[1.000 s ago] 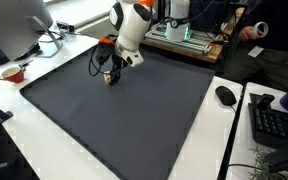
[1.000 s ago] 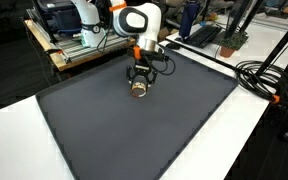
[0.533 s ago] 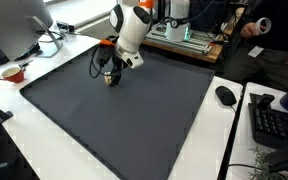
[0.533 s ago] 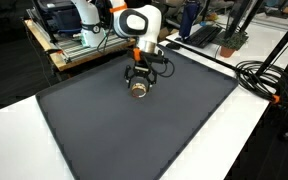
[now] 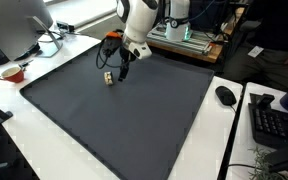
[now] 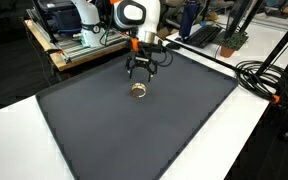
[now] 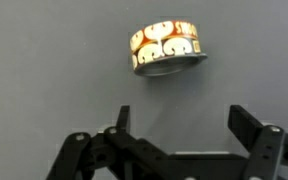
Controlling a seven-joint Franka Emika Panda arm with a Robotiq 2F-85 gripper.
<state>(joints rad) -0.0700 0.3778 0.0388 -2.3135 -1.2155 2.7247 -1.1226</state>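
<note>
A small round tin (image 7: 167,48) with an orange-and-white printed side and a silver rim rests on the dark grey mat (image 5: 134,120). Both exterior views show it as a small object (image 5: 109,77) (image 6: 139,91) near the mat's far side. My gripper (image 7: 184,115) hangs above the tin, apart from it, with its black jaws spread wide and nothing between them. In both exterior views the gripper (image 5: 120,68) (image 6: 141,71) sits a little above the tin, under the white arm (image 5: 136,20).
White tabletop surrounds the mat. A monitor (image 5: 14,25) and a red cup (image 5: 12,72) stand at one side. A mouse (image 5: 225,95) and keyboard (image 5: 274,122) lie at the other. Black cables (image 6: 259,75) run beside the mat, and lab equipment (image 6: 64,25) stands behind the arm.
The jaws have gone from partly open around the tin to wide open, and the gripper has risen away from it. The tin stays on the mat.
</note>
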